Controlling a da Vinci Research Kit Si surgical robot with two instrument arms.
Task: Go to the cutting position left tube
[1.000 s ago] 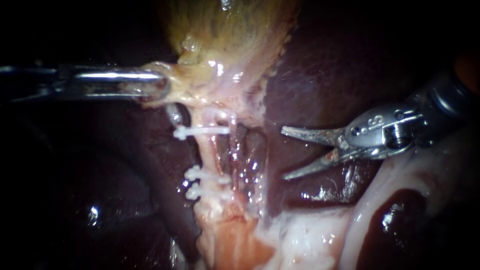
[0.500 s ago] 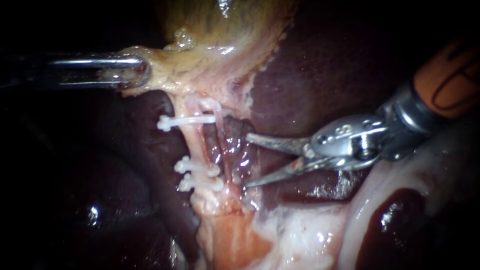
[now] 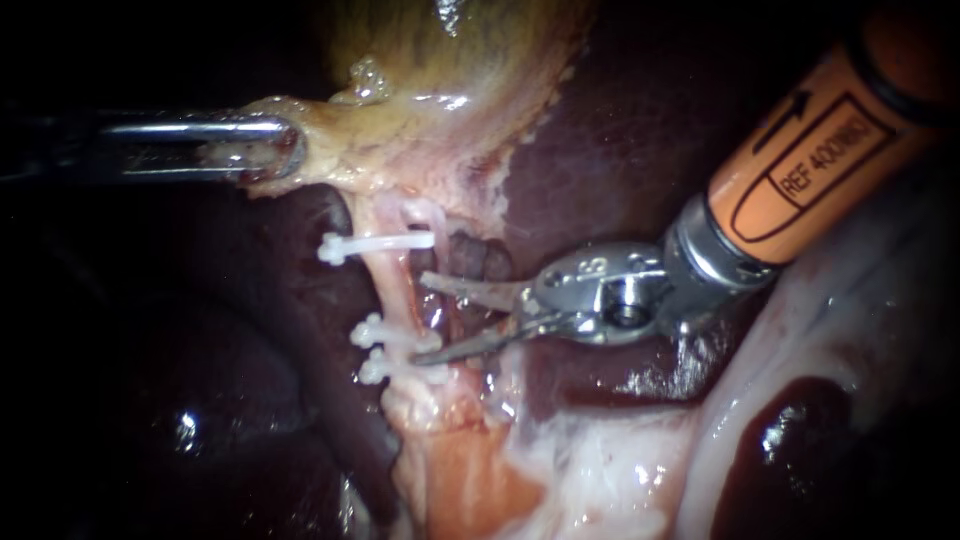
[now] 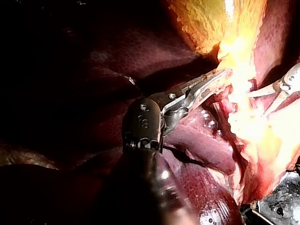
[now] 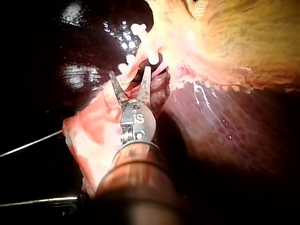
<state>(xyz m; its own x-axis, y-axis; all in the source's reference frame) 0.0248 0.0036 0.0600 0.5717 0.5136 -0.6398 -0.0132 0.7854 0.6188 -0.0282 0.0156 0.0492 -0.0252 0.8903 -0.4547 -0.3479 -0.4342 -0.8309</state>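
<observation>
The left instrument (image 3: pixel 285 150) has its jaws clamped on the pale edge of the gallbladder (image 3: pixel 450 60). The right instrument (image 3: pixel 422 318) holds its jaws apart, gripping nothing. Their tips sit at the left tube (image 3: pixel 392 295), between the upper clip (image 3: pixel 375 243) and two lower clips (image 3: pixel 392 338). Dark liver (image 3: pixel 620 130) surrounds them.

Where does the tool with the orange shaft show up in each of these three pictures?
Endoscope view: the right instrument enters from upper right, blades open at the clipped tube.
Left wrist view: it lies beyond the left instrument, past the pale tissue.
Right wrist view: it is the view's own instrument, blades open by the white clips.
Shared landmark: the yellowish gallbladder.
</observation>
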